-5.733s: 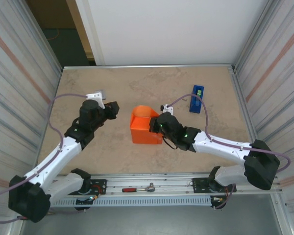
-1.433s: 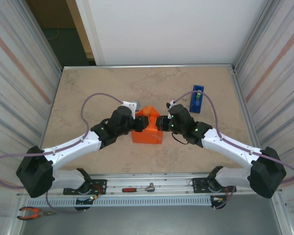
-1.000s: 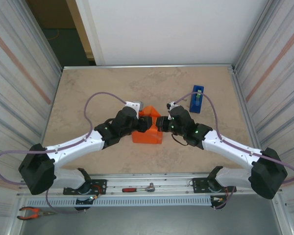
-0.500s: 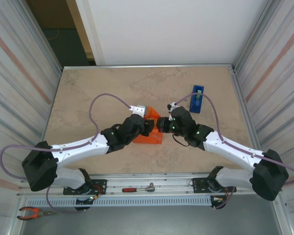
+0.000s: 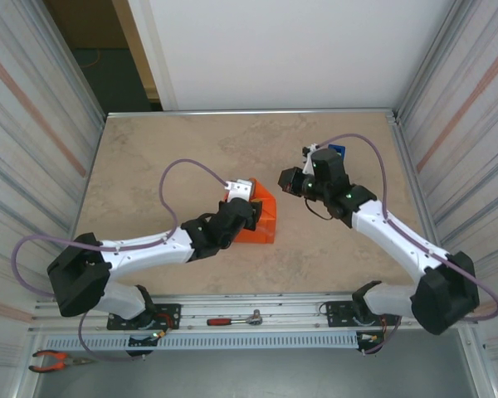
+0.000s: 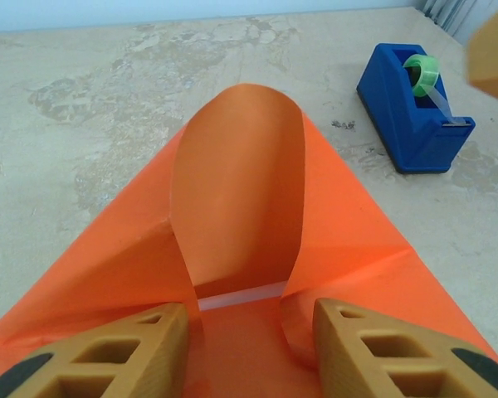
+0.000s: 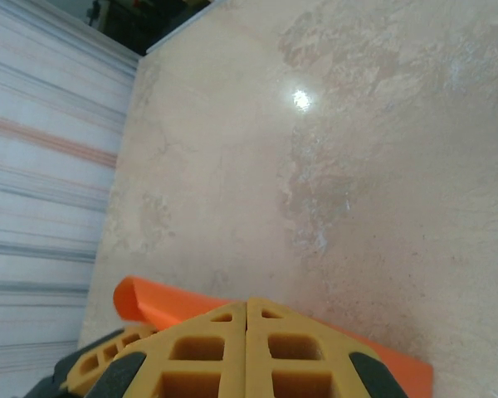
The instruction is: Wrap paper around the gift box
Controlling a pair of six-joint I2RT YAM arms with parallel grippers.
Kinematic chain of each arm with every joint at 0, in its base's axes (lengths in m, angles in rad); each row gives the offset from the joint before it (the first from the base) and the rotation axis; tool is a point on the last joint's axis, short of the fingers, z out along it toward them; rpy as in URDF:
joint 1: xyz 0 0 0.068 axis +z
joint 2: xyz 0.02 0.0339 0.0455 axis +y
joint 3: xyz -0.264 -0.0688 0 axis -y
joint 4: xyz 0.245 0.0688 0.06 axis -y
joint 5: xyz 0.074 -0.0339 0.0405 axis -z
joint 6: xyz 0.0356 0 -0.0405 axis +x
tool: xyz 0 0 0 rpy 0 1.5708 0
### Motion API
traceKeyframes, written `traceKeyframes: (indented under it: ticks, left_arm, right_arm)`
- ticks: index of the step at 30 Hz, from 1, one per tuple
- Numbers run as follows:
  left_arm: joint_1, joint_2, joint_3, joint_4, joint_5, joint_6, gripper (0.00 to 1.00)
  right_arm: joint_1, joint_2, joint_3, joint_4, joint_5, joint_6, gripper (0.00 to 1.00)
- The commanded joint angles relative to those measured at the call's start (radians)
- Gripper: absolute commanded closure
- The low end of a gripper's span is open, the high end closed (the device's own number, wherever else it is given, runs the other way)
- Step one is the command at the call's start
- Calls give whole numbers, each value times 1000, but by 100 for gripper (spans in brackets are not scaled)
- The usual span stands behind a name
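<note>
Two fingers of the left pincer (image 6: 249,313) stand apart and grip nothing, set on the large bright orange sheet of paper (image 6: 241,191) folded beneath them. A curled flap rises just ahead. The gift box is hidden under the paper. The right pincer (image 5: 287,181), closed and empty, has drawn back from the parcel it touched a second ago. Far ahead-right of the left pincer, a narrow blue plastic tape dispenser (image 6: 402,116) holds a green tape roll (image 6: 422,70).

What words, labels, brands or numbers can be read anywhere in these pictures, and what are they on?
None: there is no readable text in any view.
The blue tape dispenser shows no label or brand on the sides in view, the orange paper is plain, and the table bears no markings.
</note>
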Motion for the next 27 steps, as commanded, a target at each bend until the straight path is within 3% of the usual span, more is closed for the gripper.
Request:
traceKeyframes:
  ticks: [1, 12, 27]
  left_arm:
    - [-11, 82, -72, -205, 41, -46, 56]
    - [-20, 103, -71, -211, 29, -55, 57]
    - [-20, 123, -61, -244, 28, -91, 60]
  right_arm:
    - [-15, 84, 70, -21, -77, -40, 100]
    - [15, 337, 209, -45, -226, -56, 100]
    - [82, 268, 113, -61, -238, -73, 100]
